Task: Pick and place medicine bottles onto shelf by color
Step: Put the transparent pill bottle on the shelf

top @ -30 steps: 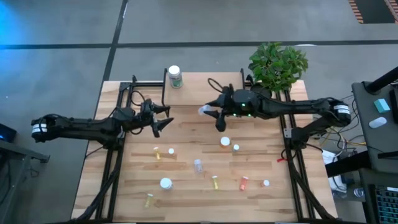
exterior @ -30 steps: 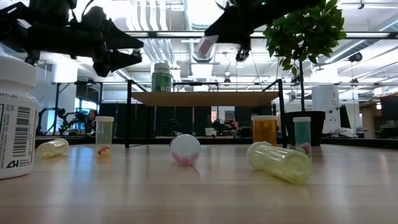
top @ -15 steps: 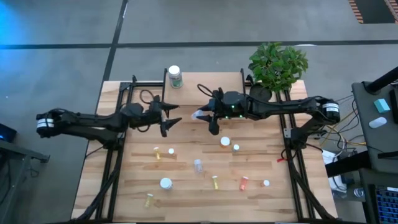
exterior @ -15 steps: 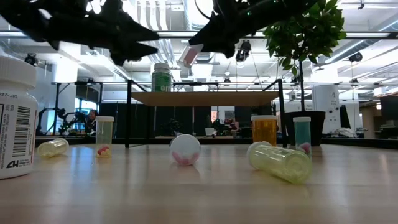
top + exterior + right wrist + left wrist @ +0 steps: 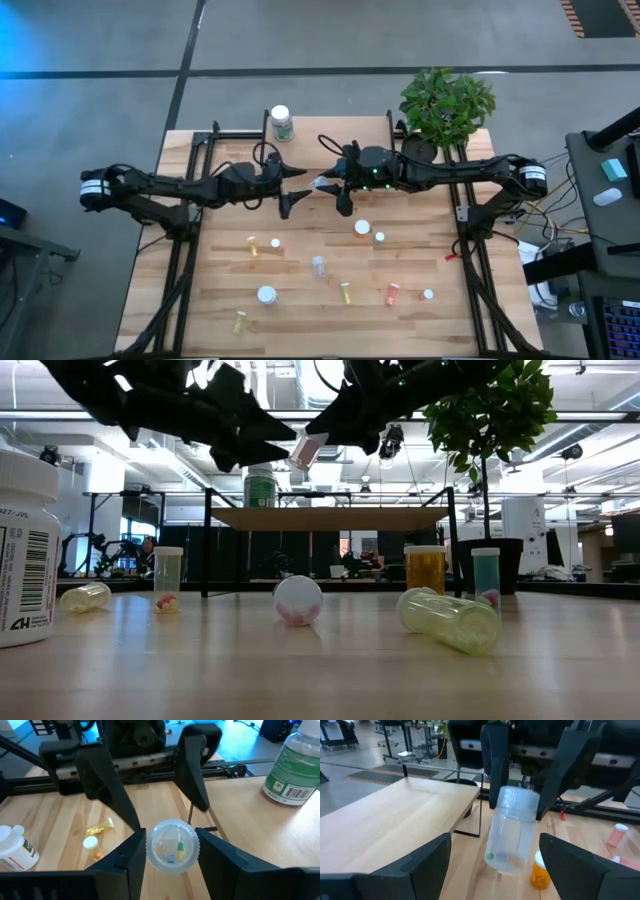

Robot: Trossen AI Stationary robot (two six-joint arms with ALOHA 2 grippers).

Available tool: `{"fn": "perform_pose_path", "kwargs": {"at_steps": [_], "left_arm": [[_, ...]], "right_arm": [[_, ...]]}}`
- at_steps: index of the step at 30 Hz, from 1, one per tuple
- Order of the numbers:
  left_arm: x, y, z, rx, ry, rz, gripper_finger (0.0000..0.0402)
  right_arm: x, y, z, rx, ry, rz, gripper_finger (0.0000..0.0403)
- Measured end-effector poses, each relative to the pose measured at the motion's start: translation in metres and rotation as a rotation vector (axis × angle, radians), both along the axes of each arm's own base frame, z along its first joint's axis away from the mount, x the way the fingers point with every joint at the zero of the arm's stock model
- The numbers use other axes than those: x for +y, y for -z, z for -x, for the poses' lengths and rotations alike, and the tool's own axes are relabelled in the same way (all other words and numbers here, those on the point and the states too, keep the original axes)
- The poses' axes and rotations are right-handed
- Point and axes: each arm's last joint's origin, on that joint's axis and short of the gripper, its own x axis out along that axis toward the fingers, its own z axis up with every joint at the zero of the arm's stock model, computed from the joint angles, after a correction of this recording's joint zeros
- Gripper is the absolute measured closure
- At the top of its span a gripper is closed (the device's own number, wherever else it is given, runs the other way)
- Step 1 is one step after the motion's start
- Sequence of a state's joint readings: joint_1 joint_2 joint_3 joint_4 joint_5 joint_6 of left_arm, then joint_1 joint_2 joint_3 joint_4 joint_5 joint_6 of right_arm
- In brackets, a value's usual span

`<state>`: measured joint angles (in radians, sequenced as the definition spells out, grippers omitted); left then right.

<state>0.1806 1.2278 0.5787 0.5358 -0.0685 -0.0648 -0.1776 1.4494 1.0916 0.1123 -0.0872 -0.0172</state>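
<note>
1. Right gripper [image 5: 331, 186] is parked up in the air just off the shelf [image 5: 330, 135], jaws pinching a clear vial [image 5: 322, 182] by its cap end. The vial tilts, with a couple of pills sitting at its base in the right wrist view.
2. What's changed: the left gripper [image 5: 290, 189] has slid in from further out and now sits right in front of the vial, jaws spread wide on either side of it but not touching yet. The right one has stopped moving.
3. Looks like a handoff to me, so the left jaws need to close on the vial body before the right lets go.
4. Green bottle [image 5: 281, 122] already stands on the shelf's far left corner.
5. The other bottles [image 5: 266, 295] are scattered on the desk [image 5: 430, 262], well away from the shelf.
</note>
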Motion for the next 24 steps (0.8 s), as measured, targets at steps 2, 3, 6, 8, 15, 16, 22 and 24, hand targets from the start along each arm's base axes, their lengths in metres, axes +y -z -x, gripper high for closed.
{"fn": "perform_pose_path", "kwargs": {"at_steps": [2,3,6,8,15,16,22,24], "left_arm": [[-0.001,0.0,-0.006,0.004,0.017,0.006,0.0116],[-0.001,0.0,-0.009,0.007,0.024,0.006,0.0116],[-0.002,0.002,-0.016,0.022,0.039,-0.002,0.0116],[-0.001,0.002,-0.02,0.028,0.04,-0.007,0.0116],[-0.002,0.002,-0.026,0.032,0.058,-0.014,0.0116],[-0.002,0.002,-0.026,0.033,0.058,-0.017,0.0119],[-0.003,0.004,-0.026,0.04,0.06,-0.017,0.0173],[-0.003,0.004,-0.026,0.041,0.06,-0.016,0.0197]], "right_arm": [[0.0,0.0,0.0,0.0,0.001,-0.003,0.0256],[0.0,0.0,0.0,0.002,0.001,-0.003,0.0257],[0.0,0.002,-0.001,0.007,0.0,-0.001,0.0254],[0.0,0.002,-0.001,0.009,0.001,-0.004,0.025],[0.0,0.003,-0.001,0.012,0.002,-0.008,0.0253],[0.0,0.003,-0.001,0.012,0.002,-0.008,0.0254],[0.0,0.003,-0.001,0.01,0.005,-0.018,0.0252],[0.0,0.003,-0.001,0.01,0.005,-0.021,0.0246]]}}
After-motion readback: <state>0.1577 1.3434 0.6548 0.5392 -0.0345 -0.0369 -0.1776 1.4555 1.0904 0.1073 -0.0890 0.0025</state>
